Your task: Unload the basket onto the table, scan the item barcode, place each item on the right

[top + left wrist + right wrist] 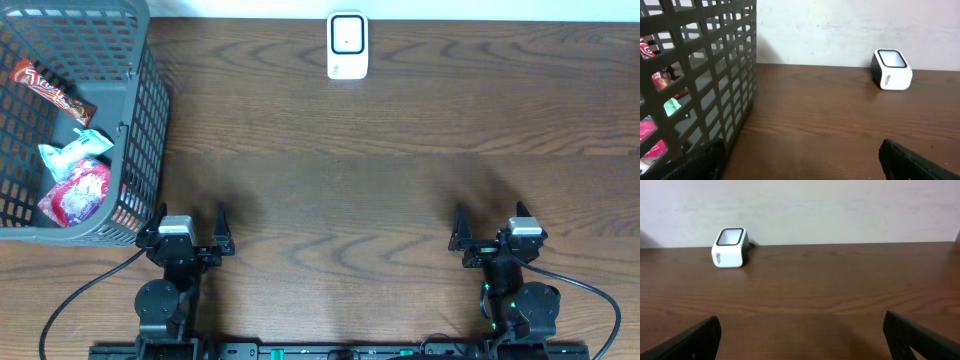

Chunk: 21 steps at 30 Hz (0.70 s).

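White scanner (347, 45) sits at the table's (400, 200) far edge. Snacks (75, 190) lie in the basket (150, 110) at its far-left corner. My left gripper (190, 215) and right gripper (490, 215) are wide open, empty.

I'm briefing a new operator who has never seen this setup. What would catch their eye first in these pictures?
Probably the dark mesh basket at the far left of the table, with colourful snack packets inside. Next comes the small white scanner, standing alone at the middle of the far edge. The left gripper and right gripper sit open and empty at the near edge.
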Each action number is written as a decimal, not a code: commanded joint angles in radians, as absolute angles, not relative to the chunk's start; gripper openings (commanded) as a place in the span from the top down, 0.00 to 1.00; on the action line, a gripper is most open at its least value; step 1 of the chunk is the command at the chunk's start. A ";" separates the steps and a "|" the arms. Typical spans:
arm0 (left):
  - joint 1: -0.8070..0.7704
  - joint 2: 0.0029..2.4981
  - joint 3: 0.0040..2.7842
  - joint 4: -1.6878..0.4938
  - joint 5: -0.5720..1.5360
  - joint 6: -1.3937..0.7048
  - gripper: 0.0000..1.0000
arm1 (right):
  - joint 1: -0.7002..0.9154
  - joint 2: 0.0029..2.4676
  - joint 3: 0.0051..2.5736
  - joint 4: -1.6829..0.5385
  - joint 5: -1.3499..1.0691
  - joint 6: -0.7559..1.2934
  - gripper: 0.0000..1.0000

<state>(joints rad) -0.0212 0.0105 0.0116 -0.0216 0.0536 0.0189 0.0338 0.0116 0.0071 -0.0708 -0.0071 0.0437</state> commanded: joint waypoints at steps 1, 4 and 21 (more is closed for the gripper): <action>-0.016 0.004 0.004 -0.070 0.041 0.006 0.02 | 0.020 0.007 0.006 -0.075 -0.002 0.036 0.01; -0.016 0.004 0.004 -0.070 0.041 0.006 0.02 | 0.020 0.007 0.006 -0.075 -0.002 0.036 0.01; -0.025 0.009 0.005 -0.041 0.390 -0.572 0.02 | 0.020 0.007 0.006 -0.075 -0.002 0.036 0.01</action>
